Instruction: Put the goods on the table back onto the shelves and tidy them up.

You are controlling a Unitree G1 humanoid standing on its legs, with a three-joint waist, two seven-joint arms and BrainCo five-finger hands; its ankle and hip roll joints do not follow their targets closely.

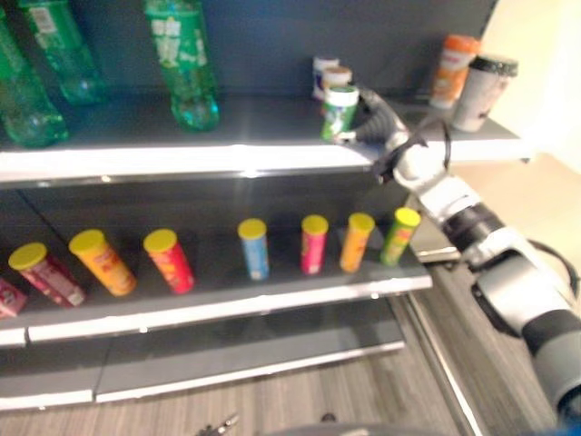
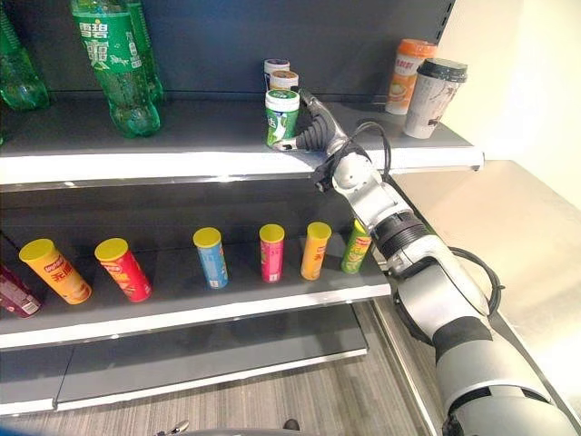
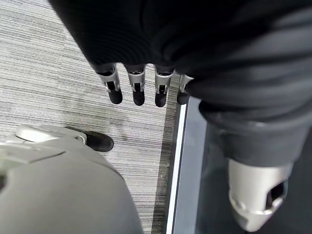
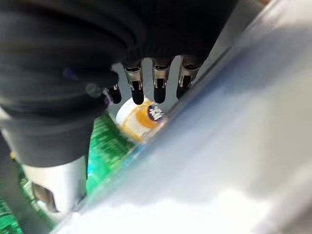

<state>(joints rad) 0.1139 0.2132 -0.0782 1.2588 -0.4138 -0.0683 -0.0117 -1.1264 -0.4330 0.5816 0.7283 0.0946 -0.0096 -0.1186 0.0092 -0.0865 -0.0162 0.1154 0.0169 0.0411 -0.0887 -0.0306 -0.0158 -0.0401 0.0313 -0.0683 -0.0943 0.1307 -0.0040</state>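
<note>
Right hand (image 2: 313, 133) with straight, relaxed fingers beside green cup (image 2: 281, 117) near the upper shelf's (image 2: 182, 159) front edge.

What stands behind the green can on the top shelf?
Behind the green can stand two more small cans in a row, toward the dark back panel. Their lower parts are covered, so anything lower behind is hidden.

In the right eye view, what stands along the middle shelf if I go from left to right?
Dark red can standing at the edge → orange can → red can → blue can → pink can → orange-yellow can → green can, partly behind the robot's right arm.
</note>
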